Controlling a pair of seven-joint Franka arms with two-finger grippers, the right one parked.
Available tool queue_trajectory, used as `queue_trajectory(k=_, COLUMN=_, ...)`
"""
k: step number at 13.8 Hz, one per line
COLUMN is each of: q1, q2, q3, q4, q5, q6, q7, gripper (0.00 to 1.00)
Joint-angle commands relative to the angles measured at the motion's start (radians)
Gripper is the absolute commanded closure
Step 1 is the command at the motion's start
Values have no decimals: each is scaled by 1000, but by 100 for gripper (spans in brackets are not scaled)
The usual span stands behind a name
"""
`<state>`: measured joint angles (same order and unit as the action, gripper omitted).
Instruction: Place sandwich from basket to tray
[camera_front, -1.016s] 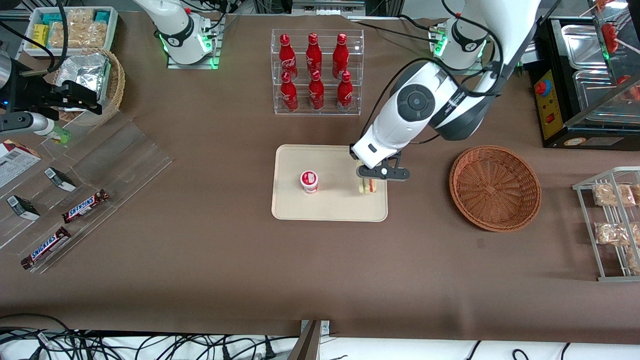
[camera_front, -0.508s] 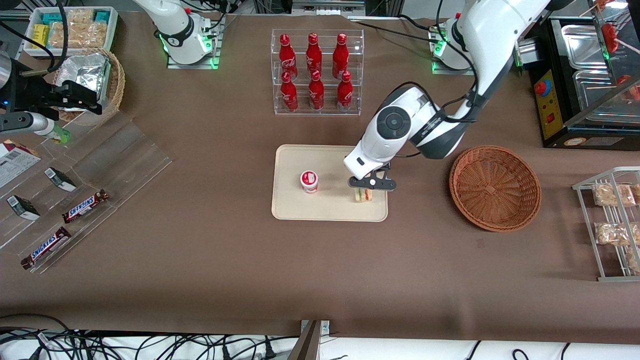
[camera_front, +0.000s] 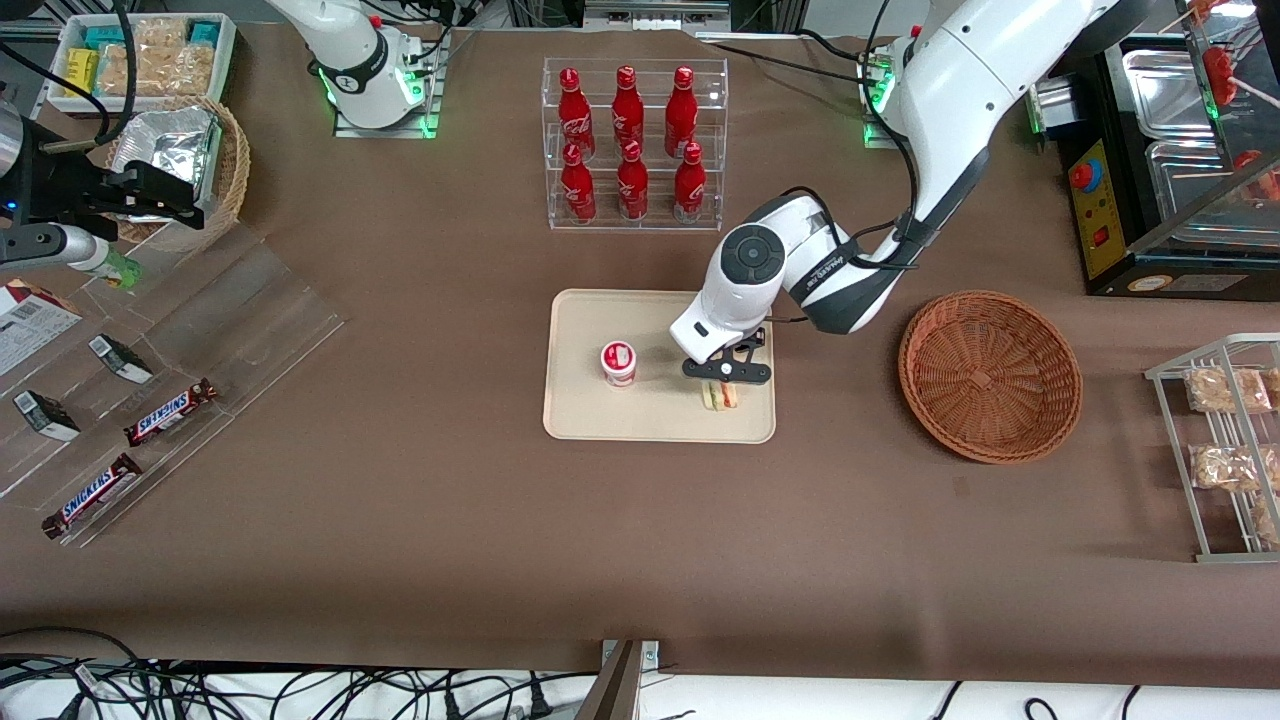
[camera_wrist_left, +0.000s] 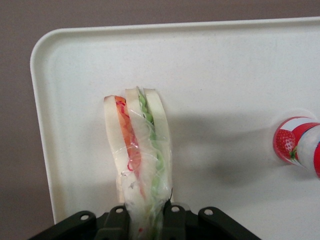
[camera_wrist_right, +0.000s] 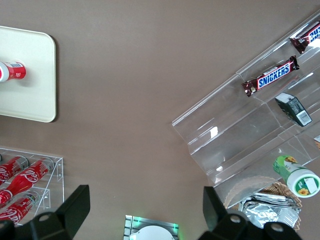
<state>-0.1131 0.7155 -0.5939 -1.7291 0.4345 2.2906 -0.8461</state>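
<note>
The sandwich (camera_front: 720, 397), a clear-wrapped wedge of white bread with red, orange and green layers (camera_wrist_left: 140, 150), hangs upright low over the cream tray (camera_front: 650, 330), near the tray corner closest to the basket and the front camera. My left gripper (camera_front: 724, 380) is directly above it, shut on the wedge's upper end; in the wrist view its black fingers (camera_wrist_left: 116, 222) press both bread faces of the wedge, at the gripper (camera_wrist_left: 145, 220). I cannot tell whether the wedge touches the tray (camera_wrist_left: 225, 75). The reddish-brown wicker basket (camera_front: 990, 375) stands empty beside the tray, toward the working arm's end.
A red-and-white yogurt cup (camera_front: 618, 362) (camera_wrist_left: 297, 145) stands on the tray beside the sandwich. A clear rack of red bottles (camera_front: 632, 145) is farther from the camera. A snack rack (camera_front: 1225, 450) and a black appliance (camera_front: 1170, 150) flank the basket. A candy-bar display (camera_front: 170, 412) lies toward the parked arm's end.
The gripper has carried the sandwich lower and a little farther over the tray, toward the yogurt cup and the front camera. Its grip has stayed shut.
</note>
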Motion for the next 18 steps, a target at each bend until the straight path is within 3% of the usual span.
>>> queue_trajectory(k=1, q1=-4, q2=-11, q3=5, q4=17, q5=33, q6=-22, q7=-37, gripper=0)
queue_trajectory(k=8, q1=26, q2=-163, q3=-1, q4=204, q5=17, q6=-324, q7=-210, gripper=0)
queue_trajectory(k=11, q1=88, q2=-238, q3=-4, q4=247, q5=12, q6=-373, q7=-266, gripper=0)
queue_trajectory(k=18, q1=237, q2=-398, q3=-9, q4=250, q5=-172, q6=-464, q7=-194, gripper=0)
